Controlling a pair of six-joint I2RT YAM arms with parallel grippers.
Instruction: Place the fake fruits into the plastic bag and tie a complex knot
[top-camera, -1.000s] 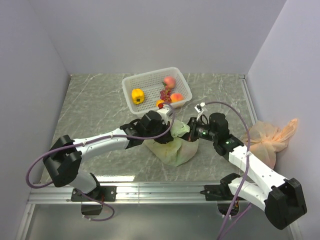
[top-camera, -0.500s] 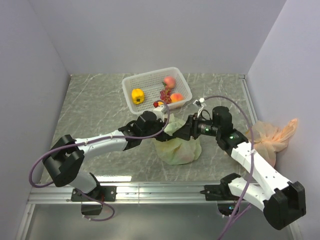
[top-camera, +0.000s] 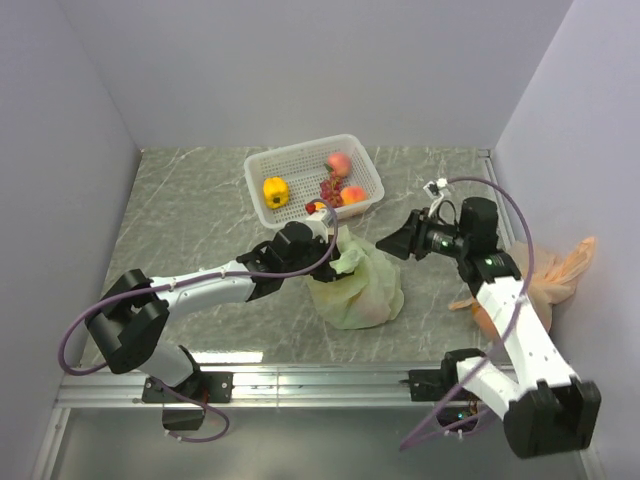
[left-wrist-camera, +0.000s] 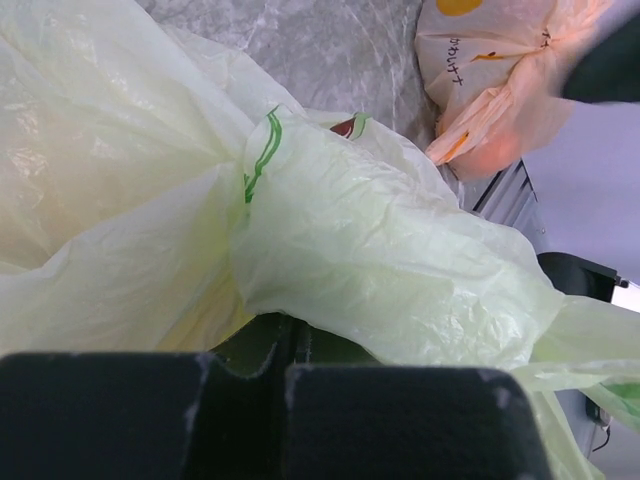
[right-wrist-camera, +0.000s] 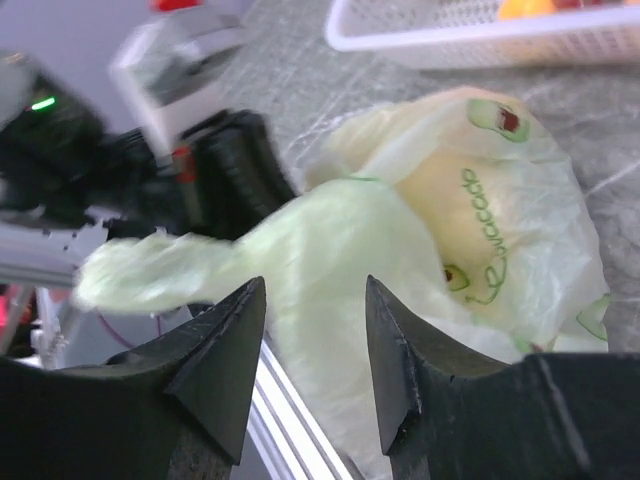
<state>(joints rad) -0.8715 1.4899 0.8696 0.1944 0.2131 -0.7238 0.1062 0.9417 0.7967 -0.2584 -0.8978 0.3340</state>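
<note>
While the left gripper (top-camera: 338, 250) is clamped on a bunched fold at the top of the green bag (top-camera: 362, 292), the bag sits mid-table just in front of the basket (top-camera: 262, 215), bulging. Just right of it the right gripper (top-camera: 393, 247) hangs clear, jaws apart, nothing between them. In the basket lie a yellow fruit (top-camera: 275, 191), a peach (top-camera: 338, 163) and grapes (top-camera: 328, 186); an orange bag (top-camera: 545, 272) rests by the right wall.
</note>
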